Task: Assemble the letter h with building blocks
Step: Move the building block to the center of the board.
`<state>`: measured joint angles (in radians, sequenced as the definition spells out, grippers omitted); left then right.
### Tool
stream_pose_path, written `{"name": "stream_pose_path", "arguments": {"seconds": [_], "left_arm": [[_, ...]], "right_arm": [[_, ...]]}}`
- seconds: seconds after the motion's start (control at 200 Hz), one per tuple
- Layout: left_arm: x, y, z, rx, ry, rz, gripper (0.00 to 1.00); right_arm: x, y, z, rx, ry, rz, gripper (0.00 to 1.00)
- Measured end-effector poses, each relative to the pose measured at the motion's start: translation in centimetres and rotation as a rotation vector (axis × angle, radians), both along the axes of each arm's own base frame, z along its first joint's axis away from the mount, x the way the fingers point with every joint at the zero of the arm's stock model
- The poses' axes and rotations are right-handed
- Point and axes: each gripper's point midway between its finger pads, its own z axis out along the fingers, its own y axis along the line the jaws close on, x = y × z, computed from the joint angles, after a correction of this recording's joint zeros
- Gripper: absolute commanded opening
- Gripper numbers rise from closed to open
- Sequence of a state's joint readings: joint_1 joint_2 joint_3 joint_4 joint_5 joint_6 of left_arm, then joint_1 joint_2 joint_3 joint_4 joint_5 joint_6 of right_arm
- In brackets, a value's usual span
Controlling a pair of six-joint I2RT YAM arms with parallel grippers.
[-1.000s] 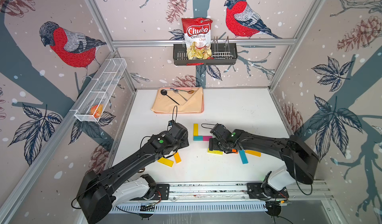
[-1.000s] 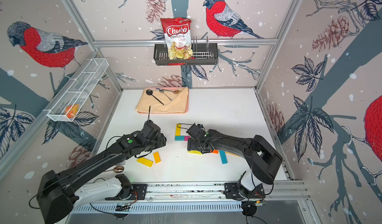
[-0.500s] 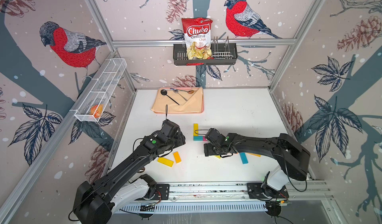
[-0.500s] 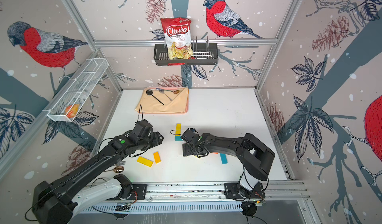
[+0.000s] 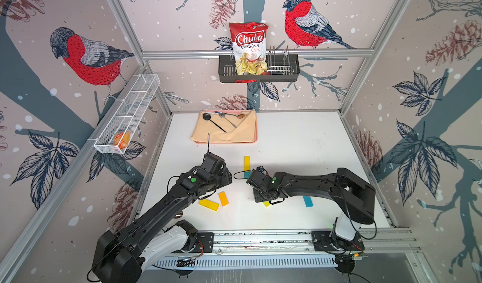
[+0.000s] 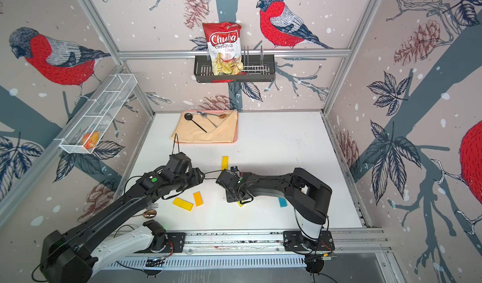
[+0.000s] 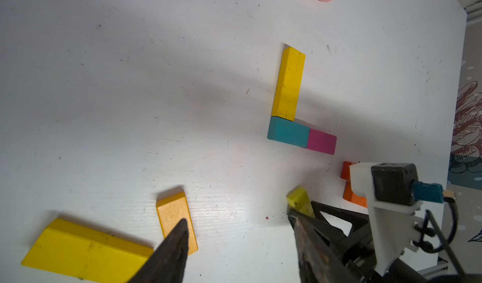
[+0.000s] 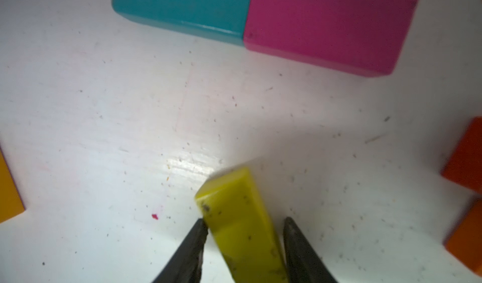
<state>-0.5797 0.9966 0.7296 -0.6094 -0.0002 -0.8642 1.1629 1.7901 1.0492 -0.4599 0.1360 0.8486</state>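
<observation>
**A:** What do the top views give you?

**B:** In both top views the far yellow block (image 5: 247, 163) lies on the white counter (image 5: 300, 143), running far to near, with a short teal block (image 5: 246, 174) at its near end. My right arm (image 5: 313, 182) hides whatever lies right of that. At near left a long yellow block (image 5: 208, 205) and an amber block (image 5: 223, 198) lie loose, just beside each other. A long teal block (image 5: 308, 201) lies loose at near right.

**A:** And your left wrist camera?

**B:** It shows the start of the letter. The short teal block touches the near end of the far yellow block, and a magenta block (image 7: 321, 141) butts against the teal one's right end, so the three make an L. My left end effector (image 7: 238, 219) is spread wide with nothing between its fingers, and it hangs near the amber block. Two orange blocks (image 7: 348, 170) lie unused to the near right of the L.

**A:** The right wrist camera?

**B:** My right end effector (image 8: 245, 220) grasps the lime-yellow block (image 8: 234, 203), one finger along each long side. It is on the near side of the teal and magenta bar and apart from it. I cannot tell whether the block is off the counter.

**A:** How far along are you?

**B:** Less than half, I judge. Three blocks are placed. The stem lacks its near part beyond the teal block, and the right leg near the magenta block is missing. The block I hold looks meant for one of those gaps.
</observation>
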Motion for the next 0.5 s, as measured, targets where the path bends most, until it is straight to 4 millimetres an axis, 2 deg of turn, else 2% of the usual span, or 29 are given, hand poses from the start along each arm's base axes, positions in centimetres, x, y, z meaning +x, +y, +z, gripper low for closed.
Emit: {"name": "stream_pose_path", "arguments": {"seconds": [0.195,0.29,0.39,0.445,0.5], "left_arm": [[-0.5,0.4,-1.1,0.016,0.023,0.0,0.62],[-0.7,0.5,-1.5,0.026,0.03,-0.005,0.62],[-0.9,0.6,-2.0,0.034,0.041,-0.006,0.64],[-1.1,0.7,-2.4,0.04,0.05,-0.008,0.65],[-1.4,0.6,-2.7,0.049,0.059,-0.018,0.65]], "right_arm": [[1.5,3.2,0.0,0.001,-0.006,-0.06,0.37],[2.1,4.6,0.2,0.018,-0.003,-0.093,0.5],[2.0,5.3,0.6,0.039,0.016,-0.11,0.65],[1.7,5.3,1.2,0.053,0.026,-0.112,0.68],[1.7,5.1,2.7,0.079,0.02,-0.129,0.69]]}}
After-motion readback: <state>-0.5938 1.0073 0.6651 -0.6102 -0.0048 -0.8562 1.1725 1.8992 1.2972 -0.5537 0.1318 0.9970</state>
